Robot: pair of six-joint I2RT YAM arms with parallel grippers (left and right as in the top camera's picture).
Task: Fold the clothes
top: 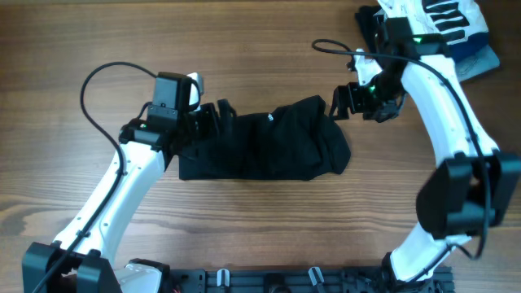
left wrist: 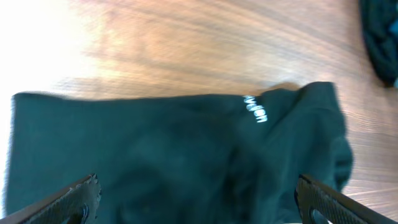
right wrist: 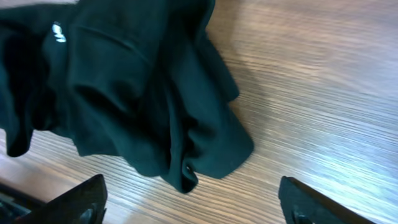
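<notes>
Left claw (left wrist: 198, 190) at nine o'clock, right claw (right wrist: 191, 190) at three o'clock, stood wide open, empty, at limp black fabric garment (top: 269, 146) ends.

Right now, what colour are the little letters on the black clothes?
White letters on the clothes; clearest in the left wrist view.

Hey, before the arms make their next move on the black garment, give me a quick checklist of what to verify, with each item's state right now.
1. Jaws of the left gripper open and empty: ok.
2. Jaws of the right gripper open and empty: ok.
3. All of the black garment on the table: ok.
4. Fabric lying smooth: not ok, the end near the right gripper is bunched.
5. Separate from the striped garment: ok.
6. Hidden lower layers aligned: cannot tell.
</notes>
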